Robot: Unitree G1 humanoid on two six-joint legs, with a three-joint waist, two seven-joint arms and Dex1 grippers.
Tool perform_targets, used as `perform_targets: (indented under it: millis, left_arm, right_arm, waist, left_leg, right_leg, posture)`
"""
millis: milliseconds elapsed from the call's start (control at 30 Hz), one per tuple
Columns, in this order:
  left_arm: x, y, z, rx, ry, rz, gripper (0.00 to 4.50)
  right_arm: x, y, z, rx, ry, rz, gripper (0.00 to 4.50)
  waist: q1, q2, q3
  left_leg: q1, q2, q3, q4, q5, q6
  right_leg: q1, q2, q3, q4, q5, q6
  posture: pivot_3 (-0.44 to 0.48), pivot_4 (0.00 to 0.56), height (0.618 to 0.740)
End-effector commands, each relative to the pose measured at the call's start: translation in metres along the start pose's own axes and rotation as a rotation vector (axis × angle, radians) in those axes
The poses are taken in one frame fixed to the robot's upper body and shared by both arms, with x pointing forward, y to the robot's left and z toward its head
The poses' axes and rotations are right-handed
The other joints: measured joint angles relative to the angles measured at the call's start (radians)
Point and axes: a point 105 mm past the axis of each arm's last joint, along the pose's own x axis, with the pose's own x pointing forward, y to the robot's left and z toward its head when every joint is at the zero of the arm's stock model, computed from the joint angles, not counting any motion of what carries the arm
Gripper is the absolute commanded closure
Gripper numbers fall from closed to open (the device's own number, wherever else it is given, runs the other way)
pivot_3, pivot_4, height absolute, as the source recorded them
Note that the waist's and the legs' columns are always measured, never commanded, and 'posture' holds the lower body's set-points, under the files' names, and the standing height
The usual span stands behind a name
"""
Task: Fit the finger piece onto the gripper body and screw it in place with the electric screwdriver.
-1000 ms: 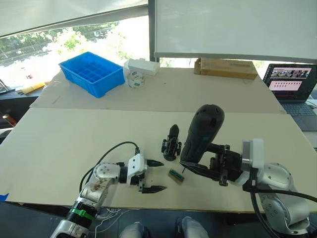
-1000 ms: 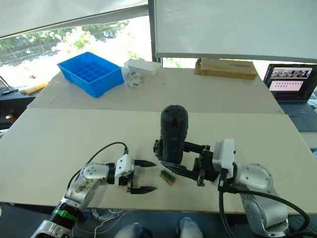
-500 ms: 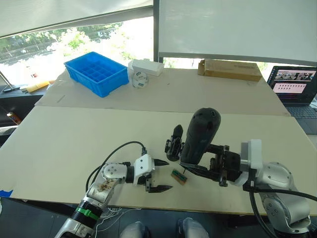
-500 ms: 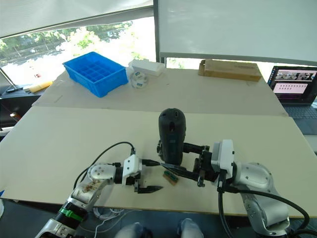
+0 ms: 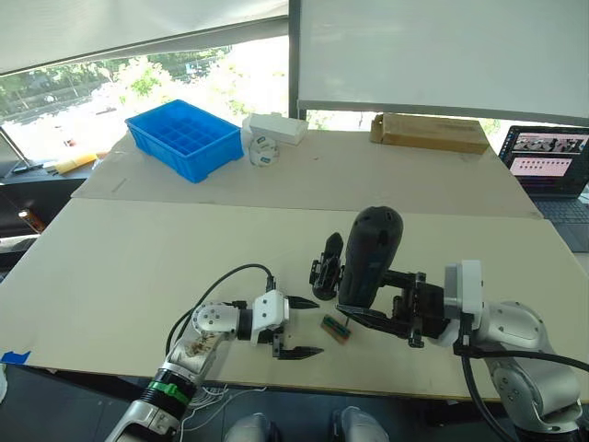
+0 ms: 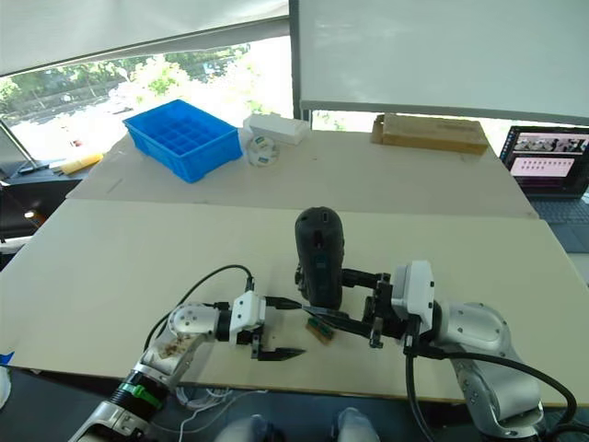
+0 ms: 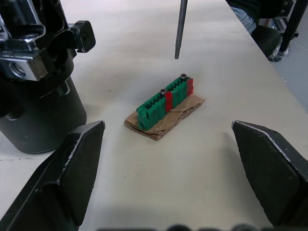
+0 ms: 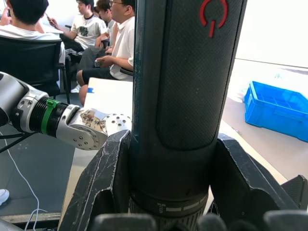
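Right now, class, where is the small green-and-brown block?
The small green-and-brown block lies flat on the table between the open left gripper and the thick black electric screwdriver, near its metal bit.

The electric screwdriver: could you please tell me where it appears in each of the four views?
Left eye view: the electric screwdriver stands upright, right of centre.
Right eye view: upright, at centre.
Left wrist view: its metal bit, near the green block.
Right wrist view: its handle, close up.
Shared landmark: the green block, beside the bit's tip.
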Motion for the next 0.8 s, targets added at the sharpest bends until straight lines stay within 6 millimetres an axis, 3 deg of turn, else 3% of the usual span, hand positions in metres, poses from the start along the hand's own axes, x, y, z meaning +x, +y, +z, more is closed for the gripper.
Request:
perform_targets:
  millis: [33,800]
  left_arm:
    - [0.005,-0.02,-0.031,-0.105,0.077,-0.048,0.0]
    - [0.011,-0.01,0.012,-0.096,-0.013,-0.1,0.0]
  right_arm:
    - [0.002,0.001,0.01,-0.053,-0.039,0.006,2.6]
    - [-0.001,-0.001,0.01,-0.056,-0.02,0.002,2.6]
  waist:
    - [0.001,0.001,-0.001]
    - [-0.003,0.0,0.0]
  left_leg:
    - [0.0,0.0,0.0,0.0,0.0,0.0]
    - [-0.003,-0.001,0.0,0.0,-0.001,0.001]
  right_leg:
    - [0.0,-0.001,0.0,0.0,0.0,0.0]
    - [-0.002,-0.001,0.0,-0.002,0.0,0.002]
  posture:
    - [0.0,0.15,0.74]
    - [0.0,0.15,0.74]
